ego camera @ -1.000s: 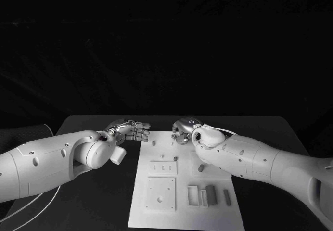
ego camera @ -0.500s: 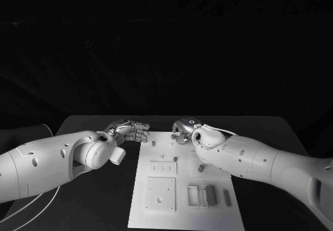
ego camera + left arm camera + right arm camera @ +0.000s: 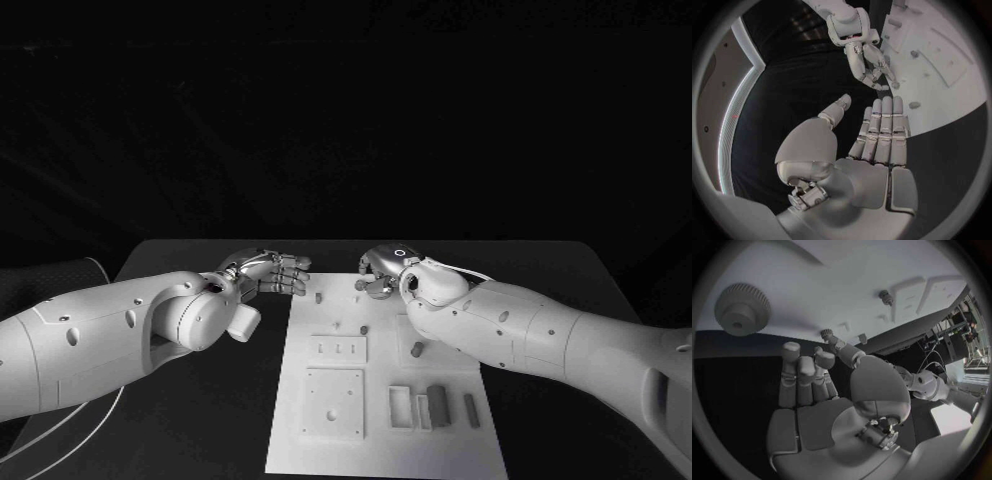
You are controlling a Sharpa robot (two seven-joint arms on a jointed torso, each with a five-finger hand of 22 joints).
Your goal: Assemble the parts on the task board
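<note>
The white task board (image 3: pixel 378 452) lies lengthwise in the middle of the table. My left hand (image 3: pixel 268 272) hovers beside its far left corner, fingers straight and side by side, thumb apart, palm bare (image 3: pixel 870 150). My right hand (image 3: pixel 381 271) is over the board's far edge with its fingers curled down toward the thumb (image 3: pixel 866 59); whether a small part sits between them is hidden. A small peg (image 3: pixel 317 297) stands near the left hand's fingertips. A toothed gear (image 3: pixel 742 308) lies on the board (image 3: pixel 829 275) ahead of the right hand (image 3: pixel 811 385).
More small parts sit on the board: a peg (image 3: pixel 418 349) mid-board and two bars lying flat near the front right, beside rectangular recesses (image 3: pixel 335 402). My right forearm (image 3: pixel 534 335) overhangs the board's right side. Black table surface lies on both sides.
</note>
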